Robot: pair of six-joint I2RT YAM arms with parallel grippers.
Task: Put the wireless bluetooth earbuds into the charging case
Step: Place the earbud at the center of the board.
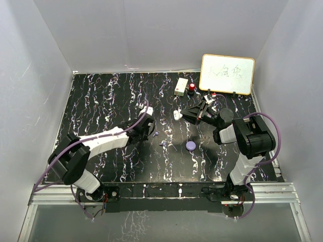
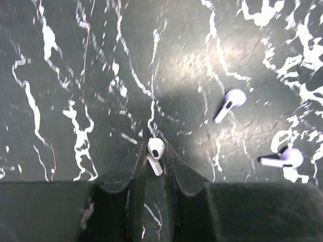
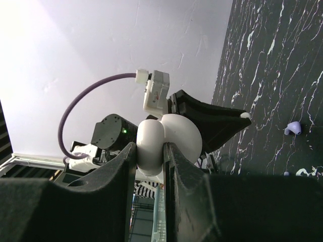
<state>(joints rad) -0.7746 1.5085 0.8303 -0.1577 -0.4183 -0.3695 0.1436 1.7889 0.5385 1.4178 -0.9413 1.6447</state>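
Left jaws pinch one earbud (image 2: 155,151), head protruding beyond them, low over the table (image 2: 75,75): evidently gripped for carrying to the case (image 3: 169,141). Second earbud (image 2: 229,103) and third earbud (image 2: 285,159) lie loose nearby, apart. Right jaws clamp the case, held off the table and turned toward the left arm (image 1: 101,143), presumably steadied to receive the earbud.

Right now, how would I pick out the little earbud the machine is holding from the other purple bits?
Find the left arm stretched over the black marbled table and follow it to its jaws. The held earbud is pinched between their tips, while two loose earbuds lie free on the table nearby.
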